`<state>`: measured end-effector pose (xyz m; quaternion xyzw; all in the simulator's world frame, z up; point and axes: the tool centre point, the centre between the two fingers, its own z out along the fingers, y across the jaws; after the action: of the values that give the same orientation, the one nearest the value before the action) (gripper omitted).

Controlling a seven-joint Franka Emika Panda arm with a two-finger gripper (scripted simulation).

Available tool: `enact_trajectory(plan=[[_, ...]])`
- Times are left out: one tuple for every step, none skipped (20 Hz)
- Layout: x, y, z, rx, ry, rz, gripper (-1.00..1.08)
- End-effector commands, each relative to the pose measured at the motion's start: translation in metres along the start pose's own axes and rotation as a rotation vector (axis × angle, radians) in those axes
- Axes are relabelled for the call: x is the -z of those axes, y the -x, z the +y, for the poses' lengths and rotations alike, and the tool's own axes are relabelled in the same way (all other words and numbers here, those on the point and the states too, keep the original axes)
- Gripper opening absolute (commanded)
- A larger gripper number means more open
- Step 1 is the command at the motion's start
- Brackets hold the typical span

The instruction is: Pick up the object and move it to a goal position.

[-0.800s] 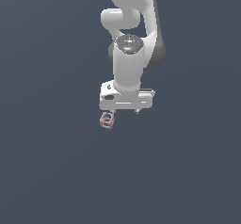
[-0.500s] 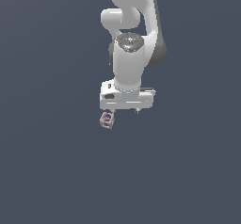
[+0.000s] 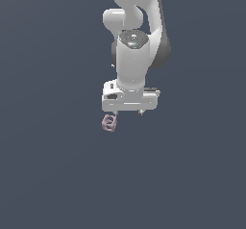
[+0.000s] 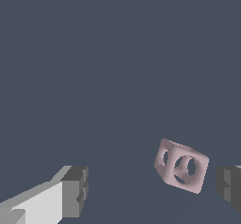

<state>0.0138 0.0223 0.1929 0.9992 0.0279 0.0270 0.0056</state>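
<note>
The object [image 3: 109, 122] is a small dusty-pink openwork cube of joined rings, just below the white hand at the exterior view's left. In the wrist view the object [image 4: 181, 165] sits tilted between the two fingers, close to one dark pad [image 4: 229, 182] with a thin gap, and far from the other pad [image 4: 76, 189]. My gripper [image 3: 128, 113] is open and points downward, also seen in the wrist view [image 4: 153, 188]. It holds nothing. The frames do not show whether the object rests on the surface.
A uniform dark grey-blue surface [image 3: 53, 175] fills both views. The white arm [image 3: 134, 40] rises above the hand. No goal marker shows.
</note>
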Motion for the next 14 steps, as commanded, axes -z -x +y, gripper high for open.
enact_trajectory(plan=[[-0.007, 0.003, 0.006, -0.021, -0.001, -0.005, 1.0], [-0.012, 0.005, 0.01, -0.034, -0.002, -0.007, 1.0], [-0.017, 0.007, 0.014, -0.049, -0.004, -0.01, 1.0], [-0.023, 0.01, 0.019, -0.067, -0.005, -0.013, 1.0], [-0.03, 0.013, 0.025, -0.086, -0.006, -0.017, 1.0], [-0.037, 0.017, 0.031, -0.108, -0.007, -0.02, 1.0], [-0.045, 0.021, 0.038, -0.132, -0.008, -0.025, 1.0], [-0.053, 0.026, 0.045, -0.159, -0.008, -0.029, 1.0], [-0.061, 0.031, 0.052, -0.185, -0.008, -0.033, 1.0], [-0.068, 0.036, 0.059, -0.208, -0.008, -0.037, 1.0], [-0.075, 0.04, 0.064, -0.23, -0.008, -0.041, 1.0], [-0.08, 0.044, 0.07, -0.249, -0.007, -0.044, 1.0], [-0.085, 0.048, 0.074, -0.266, -0.007, -0.047, 1.0], [-0.09, 0.051, 0.078, -0.281, -0.006, -0.049, 1.0]])
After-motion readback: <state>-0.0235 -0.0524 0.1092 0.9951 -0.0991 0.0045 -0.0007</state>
